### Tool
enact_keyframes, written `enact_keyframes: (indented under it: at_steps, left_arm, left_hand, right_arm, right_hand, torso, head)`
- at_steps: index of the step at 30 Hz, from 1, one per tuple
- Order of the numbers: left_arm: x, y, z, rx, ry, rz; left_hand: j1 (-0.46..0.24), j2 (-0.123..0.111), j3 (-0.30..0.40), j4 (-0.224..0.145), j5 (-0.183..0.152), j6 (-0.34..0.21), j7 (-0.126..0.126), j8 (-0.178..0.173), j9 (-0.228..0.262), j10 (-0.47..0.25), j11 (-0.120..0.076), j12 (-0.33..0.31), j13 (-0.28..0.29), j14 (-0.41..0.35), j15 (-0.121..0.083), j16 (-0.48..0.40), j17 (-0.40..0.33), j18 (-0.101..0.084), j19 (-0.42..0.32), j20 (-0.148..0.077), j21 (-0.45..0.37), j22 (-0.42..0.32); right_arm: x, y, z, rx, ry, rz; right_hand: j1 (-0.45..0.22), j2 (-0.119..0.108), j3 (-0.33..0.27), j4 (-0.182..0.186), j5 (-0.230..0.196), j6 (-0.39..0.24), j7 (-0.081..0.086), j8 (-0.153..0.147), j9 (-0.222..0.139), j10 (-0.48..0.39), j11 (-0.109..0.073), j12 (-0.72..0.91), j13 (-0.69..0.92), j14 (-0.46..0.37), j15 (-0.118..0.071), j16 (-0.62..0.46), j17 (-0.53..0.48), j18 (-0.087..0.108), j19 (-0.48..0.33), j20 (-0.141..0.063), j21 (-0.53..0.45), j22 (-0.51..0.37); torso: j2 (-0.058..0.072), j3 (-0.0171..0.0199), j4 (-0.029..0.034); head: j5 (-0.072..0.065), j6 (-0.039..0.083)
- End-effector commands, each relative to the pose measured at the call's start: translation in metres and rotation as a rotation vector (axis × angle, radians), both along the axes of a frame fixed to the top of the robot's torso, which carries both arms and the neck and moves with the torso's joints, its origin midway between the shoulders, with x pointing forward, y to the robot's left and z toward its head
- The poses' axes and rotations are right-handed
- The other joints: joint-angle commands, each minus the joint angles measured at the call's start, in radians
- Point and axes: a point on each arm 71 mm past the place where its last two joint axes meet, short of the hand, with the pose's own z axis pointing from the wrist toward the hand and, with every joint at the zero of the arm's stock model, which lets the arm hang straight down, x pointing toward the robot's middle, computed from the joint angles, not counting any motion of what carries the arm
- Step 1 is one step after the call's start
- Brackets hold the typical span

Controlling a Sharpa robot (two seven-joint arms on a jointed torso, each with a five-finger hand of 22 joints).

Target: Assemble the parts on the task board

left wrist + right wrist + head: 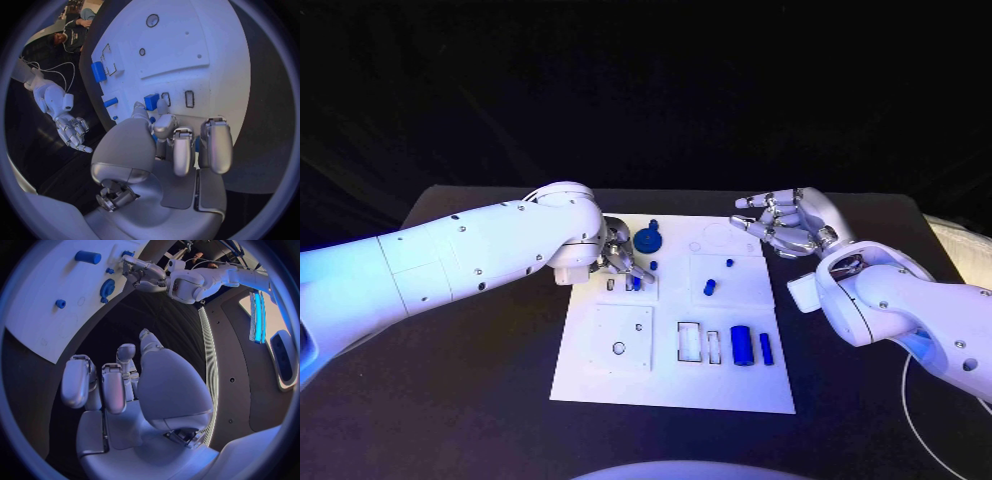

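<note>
Black table [473, 400], task board [733, 385], blue parts [741, 345]

Blue parts [741, 345] on white task board [733, 392]

No legible text, labels, brand marks, numbers or signs in any view. The task board [678, 385] carries only outlined rectangles and circles on its white surface, with no lettering readable near either hand.
</note>
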Motion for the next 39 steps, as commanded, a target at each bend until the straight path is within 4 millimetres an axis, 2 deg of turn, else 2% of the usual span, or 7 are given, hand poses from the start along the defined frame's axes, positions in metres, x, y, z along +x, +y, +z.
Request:
enact_keyframes:
  at_steps: [1, 19, 27, 31, 33, 37, 39]
  left_arm:
    - [-0.0018, -0.0011, -0.0003, 0.006, 0.018, -0.017]
    - [-0.0034, -0.0018, -0.0007, 0.013, 0.026, -0.029]
    - [-0.0014, -0.0017, 0.0008, -0.014, -0.002, 0.003]
    - [-0.0009, -0.0022, 0.0015, -0.040, -0.009, 0.022]
    - [-0.0010, -0.0025, 0.0015, -0.051, -0.005, 0.027]
    - [-0.0019, -0.0016, 0.0012, -0.068, 0.008, 0.034]
    - [-0.0028, 0.0006, 0.0013, -0.077, 0.012, 0.040]
  left_hand:
    - [-0.008, 0.000, -0.009, -0.001, -0.004, -0.001, 0.000, 0.006, 0.002, 0.007, 0.001, 0.004, 0.000, 0.103, -0.003, 0.003, 0.263, -0.007, 0.011, -0.003, 0.003, 0.081]
    - [-0.006, -0.003, -0.012, -0.002, -0.004, 0.000, -0.001, 0.007, 0.004, 0.007, 0.001, 0.003, -0.001, 0.103, -0.003, 0.003, 0.263, -0.008, 0.012, -0.004, 0.004, 0.082]
    - [0.141, 0.105, 0.102, -0.053, -0.002, -0.026, -0.007, -0.009, 0.017, -0.004, -0.005, -0.010, -0.012, 0.103, -0.010, 0.003, 0.263, -0.004, 0.005, -0.009, -0.006, 0.072]
    - [0.235, 0.124, 0.194, -0.094, 0.000, -0.052, -0.007, -0.031, 0.016, -0.022, -0.007, -0.028, -0.026, 0.103, -0.012, 0.003, 0.263, -0.002, -0.001, -0.012, -0.014, 0.066]
    - [0.262, 0.110, 0.251, -0.101, 0.002, -0.059, -0.001, -0.043, 0.015, -0.031, -0.003, -0.040, -0.034, 0.103, -0.009, 0.003, 0.263, -0.002, -0.003, -0.012, -0.017, 0.063]
    - [0.258, 0.045, 0.393, -0.077, 0.003, -0.058, 0.010, -0.056, 0.021, -0.035, -0.003, -0.050, -0.043, 0.103, -0.003, 0.003, 0.263, -0.001, -0.006, -0.004, -0.022, 0.061]
    - [0.234, -0.009, 0.504, -0.056, 0.002, -0.053, 0.007, -0.058, 0.032, -0.033, 0.003, -0.051, -0.045, 0.103, 0.000, 0.003, 0.263, 0.000, -0.006, -0.004, -0.024, 0.063]
  right_arm:
    - [-0.0006, 0.0018, -0.0015, -0.002, 0.007, 0.018]
    - [-0.0009, 0.0028, -0.0039, -0.001, 0.013, 0.020]
    - [-0.0009, 0.0032, -0.0049, -0.001, 0.016, 0.022]
    - [-0.0009, 0.0031, -0.0053, -0.001, 0.019, 0.023]
    - [-0.0009, 0.0032, -0.0055, -0.001, 0.021, 0.025]
    - [-0.0009, 0.0031, -0.0061, -0.003, 0.025, 0.028]
    - [-0.0008, 0.0034, -0.0065, -0.002, 0.027, 0.030]
  right_hand:
    - [-0.006, 0.006, -0.004, 0.004, 0.005, -0.001, -0.003, 0.002, 0.001, -0.001, -0.002, 0.009, 0.002, 0.052, 0.006, -0.003, 0.020, 0.010, -0.004, -0.001, -0.004, 0.002]
    - [-0.006, 0.006, -0.004, 0.004, 0.005, -0.001, -0.003, 0.002, 0.001, -0.001, -0.002, 0.009, 0.002, 0.052, 0.006, -0.003, 0.020, 0.010, -0.004, -0.001, -0.004, 0.002]
    - [-0.008, 0.007, -0.005, 0.006, 0.004, 0.000, -0.003, 0.002, 0.001, 0.000, -0.002, 0.010, 0.003, 0.052, 0.006, -0.002, 0.023, 0.010, -0.004, -0.001, -0.004, 0.003]
    - [-0.008, 0.007, -0.005, 0.006, 0.004, 0.000, -0.003, 0.002, 0.001, 0.000, -0.002, 0.010, 0.003, 0.052, 0.006, -0.002, 0.023, 0.010, -0.004, -0.001, -0.004, 0.003]
    - [-0.008, 0.007, -0.005, 0.006, 0.004, 0.000, -0.003, 0.002, 0.001, 0.000, -0.002, 0.010, 0.003, 0.052, 0.006, -0.002, 0.023, 0.010, -0.004, -0.001, -0.004, 0.003]
    - [-0.008, 0.007, -0.005, 0.006, 0.004, 0.000, -0.003, 0.002, 0.001, 0.000, -0.002, 0.010, 0.003, 0.052, 0.006, -0.002, 0.023, 0.010, -0.004, -0.001, -0.004, 0.003]
    - [-0.010, 0.008, -0.007, 0.007, 0.005, 0.000, -0.003, 0.002, 0.001, 0.001, -0.002, 0.012, 0.003, 0.052, 0.006, -0.002, 0.022, 0.010, -0.003, -0.002, -0.004, 0.003]
  torso:
    - [0.000, 0.0000, 0.0000]
    - [0.000, 0.0001, 0.0002]
    - [0.000, 0.0001, -0.0003]
    - [0.001, 0.0002, -0.0003]
    - [0.001, 0.0003, -0.0008]
    - [0.001, 0.0004, -0.0004]
    - [0.001, 0.0010, -0.0010]
  head:
    - [0.000, 0.002]
    - [0.000, -0.004]
    - [0.001, -0.004]
    - [0.001, -0.004]
    - [0.001, -0.005]
    - [0.001, -0.006]
    - [0.001, -0.006]
